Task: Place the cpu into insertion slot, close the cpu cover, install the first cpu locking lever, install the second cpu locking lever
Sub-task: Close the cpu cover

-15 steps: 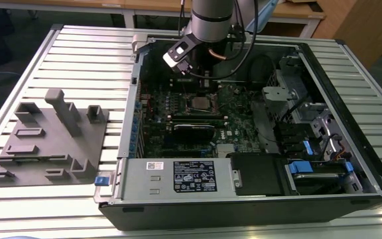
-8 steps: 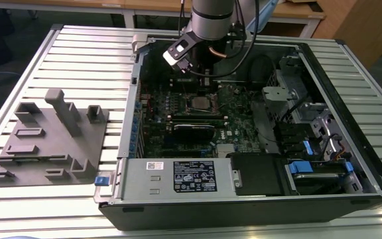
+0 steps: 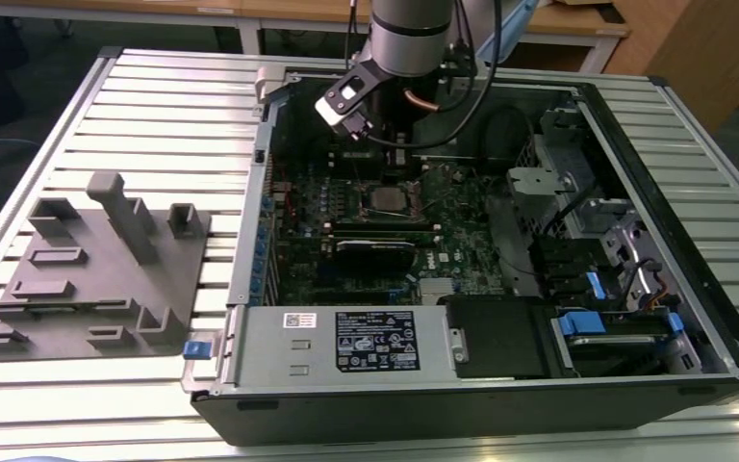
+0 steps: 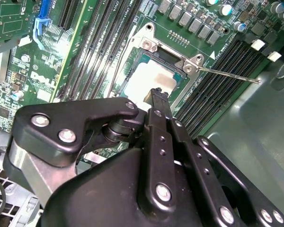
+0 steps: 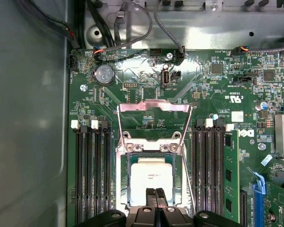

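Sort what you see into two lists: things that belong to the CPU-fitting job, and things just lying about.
Belongs to the job:
cpu, lying in the insertion slot
cpu cover, swung open
locking lever
gripper, jaws together over the cpu

Just lying about:
grey fixture block on the table
memory slots
coin battery

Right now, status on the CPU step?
Gripper shut, tips at edge of the cpu, which lies in the insertion slot. The cpu cover open, swung up. A locking lever unlatched, sticking out.
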### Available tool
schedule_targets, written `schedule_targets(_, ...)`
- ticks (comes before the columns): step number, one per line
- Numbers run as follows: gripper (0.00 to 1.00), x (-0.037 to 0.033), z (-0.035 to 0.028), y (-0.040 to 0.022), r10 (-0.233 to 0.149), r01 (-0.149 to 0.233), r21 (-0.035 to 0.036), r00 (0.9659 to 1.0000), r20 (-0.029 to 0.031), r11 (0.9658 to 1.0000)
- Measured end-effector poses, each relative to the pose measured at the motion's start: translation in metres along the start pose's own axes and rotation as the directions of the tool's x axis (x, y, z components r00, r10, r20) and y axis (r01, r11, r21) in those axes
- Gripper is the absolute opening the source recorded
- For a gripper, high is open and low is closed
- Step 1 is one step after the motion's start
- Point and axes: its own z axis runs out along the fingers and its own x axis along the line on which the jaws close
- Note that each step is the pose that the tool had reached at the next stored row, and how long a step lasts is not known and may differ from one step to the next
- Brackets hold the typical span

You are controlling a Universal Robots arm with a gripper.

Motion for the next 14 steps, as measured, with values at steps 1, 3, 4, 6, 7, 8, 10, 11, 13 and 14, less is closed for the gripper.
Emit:
schedule_targets(1, 0.11, 0.0000, -0.0006, 0.0000, 0.000, 0.000, 0.0003, 1.0000, 0.0001, 1.0000)
schedule_targets(3, 0.11, 0.0000, -0.0021, 0.0001, 0.000, 0.000, 0.0010, 1.0000, 0.0000, 1.0000)
schedule_targets(4, 0.11, 0.0000, -0.0028, 0.0001, 0.000, 0.000, 0.0014, 1.0000, 0.0001, 1.0000)
schedule_targets(6, 0.11, 0.0000, -0.0032, 0.0001, 0.000, 0.000, 0.0014, 1.0000, -0.0002, 1.0000)
schedule_targets(7, 0.11, 0.0000, -0.0032, 0.0001, 0.000, 0.000, 0.0014, 1.0000, -0.0002, 1.0000)
schedule_targets(8, 0.11, 0.0000, -0.0033, 0.0001, 0.000, 0.000, 0.0015, 1.0000, 0.0000, 1.0000)
schedule_targets(10, 0.11, 0.0000, -0.0034, 0.0001, 0.000, 0.000, 0.0015, 1.0000, -0.0001, 1.0000)
schedule_targets(11, 0.11, 0.0000, -0.0034, 0.0001, 0.000, 0.000, 0.0015, 1.0000, -0.0001, 1.0000)
schedule_targets(13, 0.11, -0.0001, -0.0039, 0.0001, 0.000, 0.000, 0.0017, 1.0000, 0.0005, 1.0000)
schedule_targets(14, 0.11, -0.0001, -0.0044, 0.0001, 0.000, 0.000, 0.0018, 1.0000, 0.0007, 1.0000)
